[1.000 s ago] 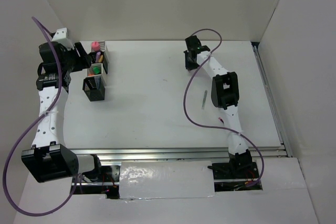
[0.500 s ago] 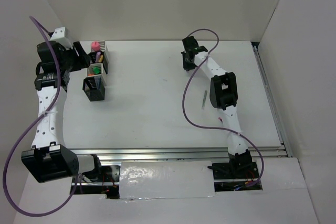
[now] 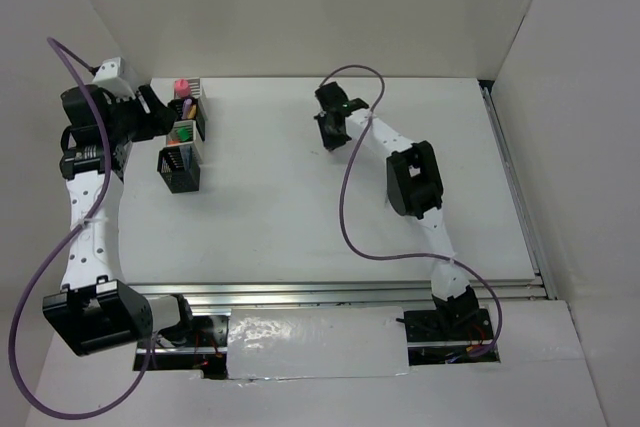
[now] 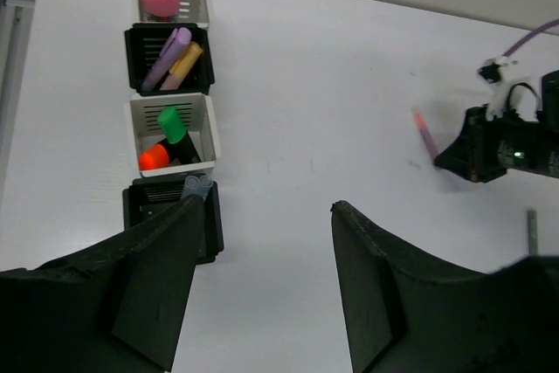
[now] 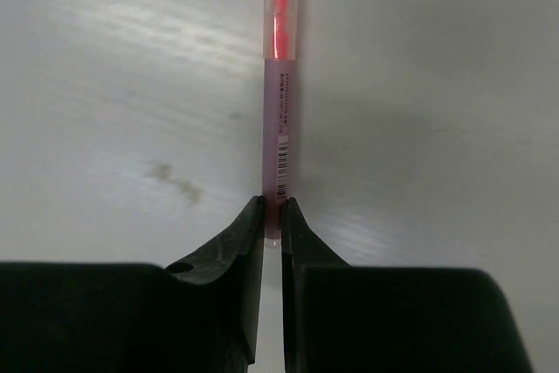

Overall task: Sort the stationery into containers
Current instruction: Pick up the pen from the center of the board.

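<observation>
- Right wrist view: the right gripper is clamped on 1 end of a thin pink pen. The pen sticks straight out ahead of the fingers over the table. I cannot tell whether its far tip is clear of the surface.
- Top external view: that gripper sits at the far middle of the table, well apart from the row of 4 containers at the far left.
- Left wrist view: the left gripper hovers above the near end of that row, fingers spread apart and holding nothing. All 4 containers already hold markers or pens.
- The hold is at the very end of the pen, so it could pivot or slip on the way left, more so if the tip drags on the table.
- The container mouths are small and partly filled, so a tilted pen could catch a rim, bounce out or tip a container.
- The left arm hangs right beside the row, so the 2 arms could collide at the drop.
- A grey pen lies loose on the table near the right arm, and a low sweep could knock it away.
</observation>
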Motion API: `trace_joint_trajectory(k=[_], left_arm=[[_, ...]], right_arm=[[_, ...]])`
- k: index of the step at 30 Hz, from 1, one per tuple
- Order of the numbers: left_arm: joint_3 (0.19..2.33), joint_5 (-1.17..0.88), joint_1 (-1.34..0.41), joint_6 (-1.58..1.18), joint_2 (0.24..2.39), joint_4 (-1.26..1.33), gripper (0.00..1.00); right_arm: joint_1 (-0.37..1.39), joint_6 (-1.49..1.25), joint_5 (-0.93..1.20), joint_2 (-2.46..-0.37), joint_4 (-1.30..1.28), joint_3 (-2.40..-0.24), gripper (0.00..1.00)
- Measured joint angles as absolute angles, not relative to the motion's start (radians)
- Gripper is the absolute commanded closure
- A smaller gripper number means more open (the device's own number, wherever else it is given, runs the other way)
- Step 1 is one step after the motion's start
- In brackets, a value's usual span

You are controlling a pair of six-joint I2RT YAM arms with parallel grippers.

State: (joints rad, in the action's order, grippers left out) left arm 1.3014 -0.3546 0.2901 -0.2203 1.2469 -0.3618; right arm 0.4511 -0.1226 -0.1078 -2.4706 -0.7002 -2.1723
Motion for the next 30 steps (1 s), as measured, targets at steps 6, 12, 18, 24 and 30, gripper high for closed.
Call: trace_joint_trajectory(k=[6, 12, 18, 24, 30], left_arm=[[1.231, -0.462, 0.291, -0.266, 1.216, -0.329, 0.3], [0.974, -0.596, 0.26, -0.434, 1.142, -0.196, 0.32], [0.814, -0.649, 0.098, -0.562, 1.108, -0.062, 0.32], [0.787, -0.689, 0.028, -0.642, 1.13, 0.038, 0.31], [0.787, -0.741, 0.021, -0.742, 1.207, 0.114, 0.3]], right_arm=[[0.52, -0.188, 0.009, -2.415, -0.729, -2.091, 1.0], [0.508, -0.226, 0.113, -2.122, -0.687, -1.684, 1.0], [0.538, -0.198, 0.227, -1.854, -0.597, -1.444, 1.0], [0.583, -0.149, 0.354, -1.729, -0.514, -1.362, 1.0], [0.638, -0.117, 0.421, -1.641, -0.481, -1.331, 1.0]])
